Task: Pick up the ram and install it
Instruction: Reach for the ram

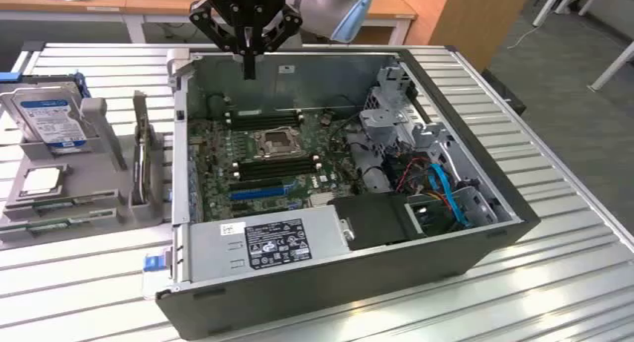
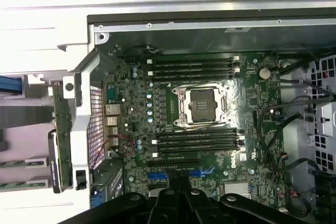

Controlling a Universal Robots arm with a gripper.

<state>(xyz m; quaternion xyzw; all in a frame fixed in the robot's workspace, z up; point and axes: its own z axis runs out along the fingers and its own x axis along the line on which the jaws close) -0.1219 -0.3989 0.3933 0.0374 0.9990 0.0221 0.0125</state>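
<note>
Two long green ram sticks (image 1: 52,204) lie side by side in the grey holder tray (image 1: 99,127) at the exterior view's left, outside the computer case; the wrist view catches their ends (image 2: 21,164). My gripper (image 1: 248,66) hangs above the far wall of the open case (image 1: 396,283), shut, with nothing between its fingers. It is well away from the ram. Below it, the motherboard's black memory slots (image 1: 263,119) sit on either side of the CPU socket (image 1: 275,142). In the wrist view the gripper (image 2: 178,190) hovers over the slots (image 2: 195,141).
The tray also holds a hard drive (image 1: 50,116), a square silver CPU chip (image 1: 40,180) and an upright expansion card (image 1: 139,160). Inside the case sit the power supply (image 1: 267,242), drive cage (image 1: 391,119) and blue and red cables (image 1: 441,186). A slatted metal table (image 1: 554,283) surrounds the case.
</note>
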